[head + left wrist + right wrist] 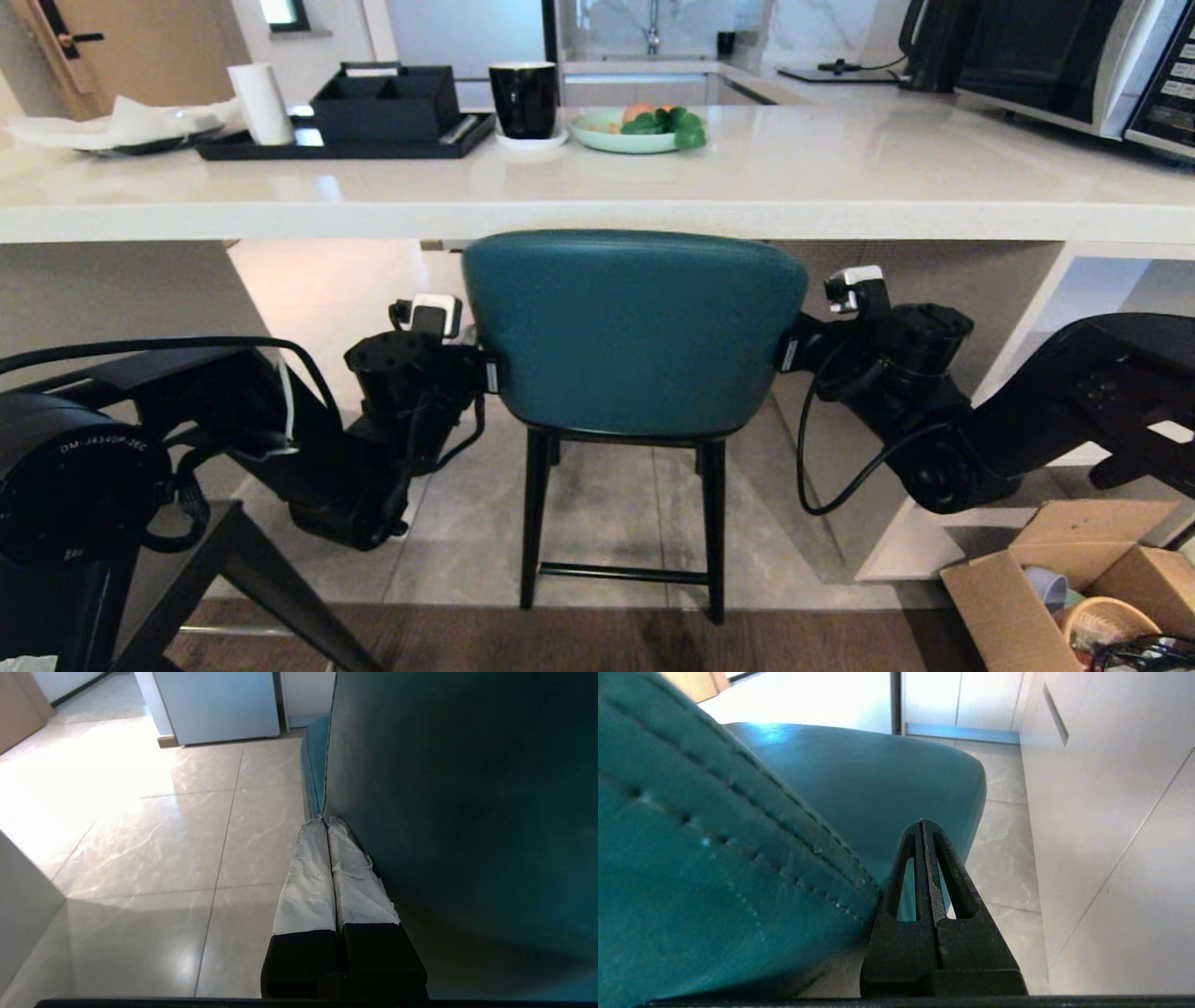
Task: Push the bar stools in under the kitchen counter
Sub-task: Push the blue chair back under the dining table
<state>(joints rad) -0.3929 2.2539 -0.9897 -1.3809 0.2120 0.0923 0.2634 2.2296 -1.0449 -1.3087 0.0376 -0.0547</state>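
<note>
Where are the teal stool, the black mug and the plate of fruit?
teal stool (pixel 635 336), head view, middle of backrest.
black mug (pixel 523 98), head view, its side.
plate of fruit (pixel 597 138), head view, front rim.

Black cabled arms (pixel 373 439), white-taped fingers (pixel 308 877)

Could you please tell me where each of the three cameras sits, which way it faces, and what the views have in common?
Head view: on the robot's head, facing forward and down at the counter and teal stool; both arms show.
Left wrist view: behind the shut left gripper, beside the stool's back, facing the floor.
Right wrist view: behind the shut right gripper, facing the stool's other side and a white panel.
Shared: all three show the teal stool.
</note>
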